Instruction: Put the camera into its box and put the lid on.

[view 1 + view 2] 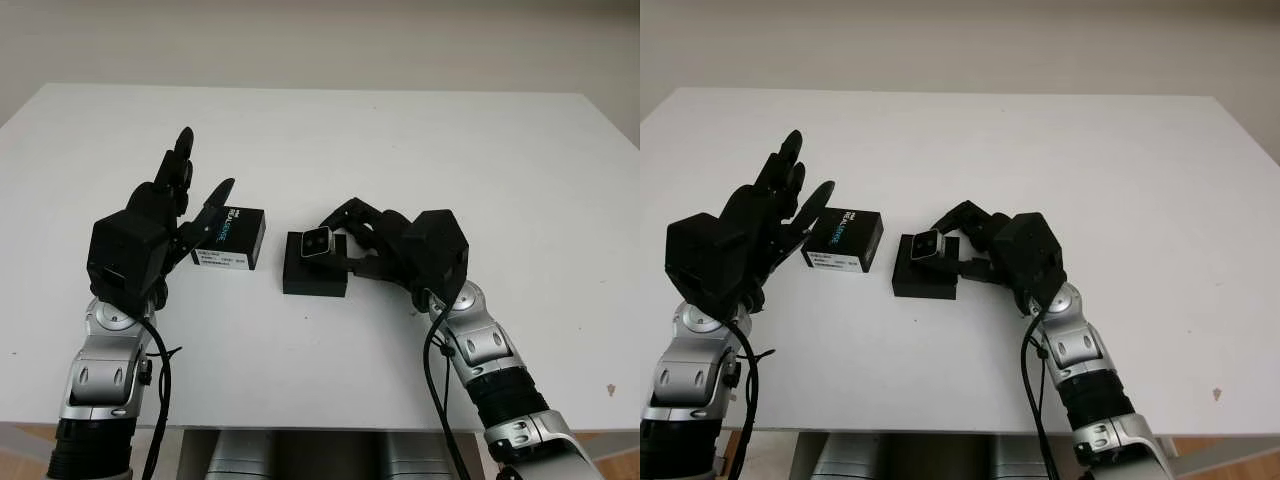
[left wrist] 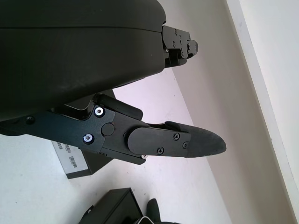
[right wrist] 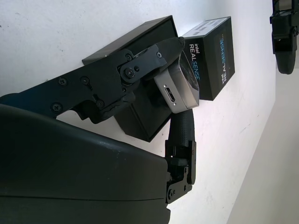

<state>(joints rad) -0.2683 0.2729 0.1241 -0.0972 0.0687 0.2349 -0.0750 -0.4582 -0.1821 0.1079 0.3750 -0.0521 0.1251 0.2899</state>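
The small silver camera (image 1: 318, 242) is gripped in the fingers of my right hand (image 1: 337, 243), just over the open black box (image 1: 315, 277) at the table's middle. In the right wrist view the camera (image 3: 180, 87) shows its USB port and sits tilted above the box (image 3: 142, 119); I cannot tell whether it touches the box. The black lid (image 1: 231, 238), printed "RealSense", lies flat on the table just left of the box. My left hand (image 1: 203, 176) is open and raised beside the lid's left edge, holding nothing.
The white table (image 1: 420, 140) reaches far behind and to both sides of the objects. Its front edge runs close below my forearms. A corner of the lid lies under my left hand's fingers.
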